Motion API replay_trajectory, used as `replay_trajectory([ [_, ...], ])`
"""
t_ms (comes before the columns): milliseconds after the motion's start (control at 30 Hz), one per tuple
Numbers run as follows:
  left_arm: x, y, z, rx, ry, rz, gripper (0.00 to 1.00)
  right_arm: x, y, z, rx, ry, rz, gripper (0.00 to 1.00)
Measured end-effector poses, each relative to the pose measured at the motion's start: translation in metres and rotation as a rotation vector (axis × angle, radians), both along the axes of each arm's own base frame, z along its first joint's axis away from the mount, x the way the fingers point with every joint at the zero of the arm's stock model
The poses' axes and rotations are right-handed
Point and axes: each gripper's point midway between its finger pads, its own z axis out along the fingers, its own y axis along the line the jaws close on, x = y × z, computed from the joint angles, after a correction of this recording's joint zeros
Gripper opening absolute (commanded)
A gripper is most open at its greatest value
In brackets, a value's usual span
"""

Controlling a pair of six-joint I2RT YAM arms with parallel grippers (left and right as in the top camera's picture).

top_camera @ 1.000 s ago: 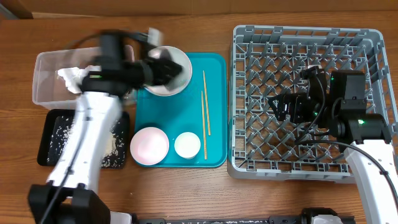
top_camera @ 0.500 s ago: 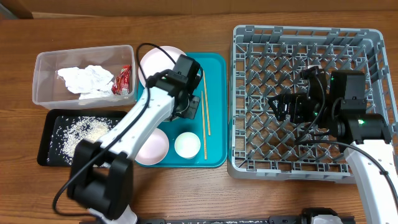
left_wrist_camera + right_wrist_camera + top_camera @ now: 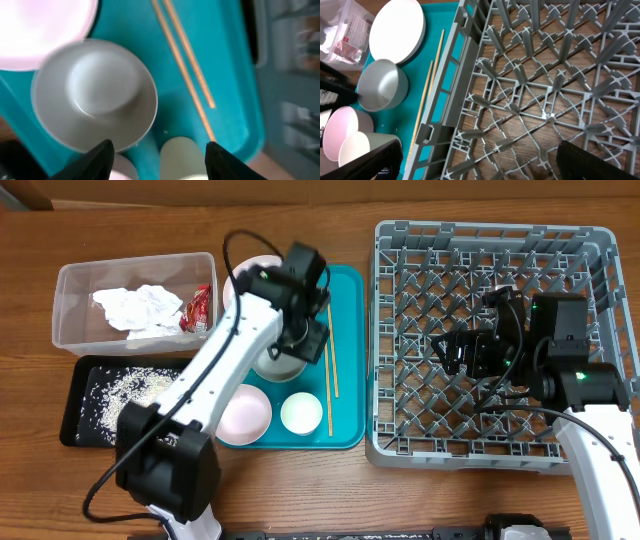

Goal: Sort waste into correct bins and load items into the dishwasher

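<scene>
Mid-frame overhead, the left arm (image 3: 215,365) covers most of the bowl (image 3: 268,370); the left hand (image 3: 159,149), shut a second ago, stands apart above it; right hand (image 3: 480,150) wide apart.

Left tool (image 3: 159,159) face-down, jaws apart with nothing between; right tool (image 3: 482,161) likewise empty, jaws spread wide.

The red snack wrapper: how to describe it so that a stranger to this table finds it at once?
On the left side of the table stands a clear plastic tub, next to the black tray with rice. At the tub's right end lies the red snack wrapper, beside the crumpled white napkin. It is the only red thing there.
</scene>
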Motion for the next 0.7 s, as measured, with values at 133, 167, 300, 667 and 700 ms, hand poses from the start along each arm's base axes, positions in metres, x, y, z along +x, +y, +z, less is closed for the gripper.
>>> replay_trajectory([
  [133, -0.026, 0.008, 0.013, 0.024, 0.098, -0.036, 0.52, 0.000, 0.000, 0.000, 0.000, -0.002, 0.000, 1.00],
  [167, -0.031, 0.010, 0.011, 0.032, 0.118, -0.041, 0.51, 0.001, 0.000, 0.000, 0.000, -0.003, 0.001, 1.00],
  [300, -0.049, 0.016, -0.007, 0.055, 0.198, -0.048, 0.50, 0.002, 0.000, 0.001, 0.000, -0.009, 0.000, 1.00],
  [667, -0.081, 0.025, -0.078, 0.066, 0.310, 0.010, 0.04, 0.001, 0.000, 0.001, 0.000, -0.007, 0.000, 1.00],
  [700, -0.081, 0.024, -0.079, 0.059, 0.311, 0.011, 0.04, 0.001, 0.000, 0.001, 0.000, -0.007, 0.000, 1.00],
])
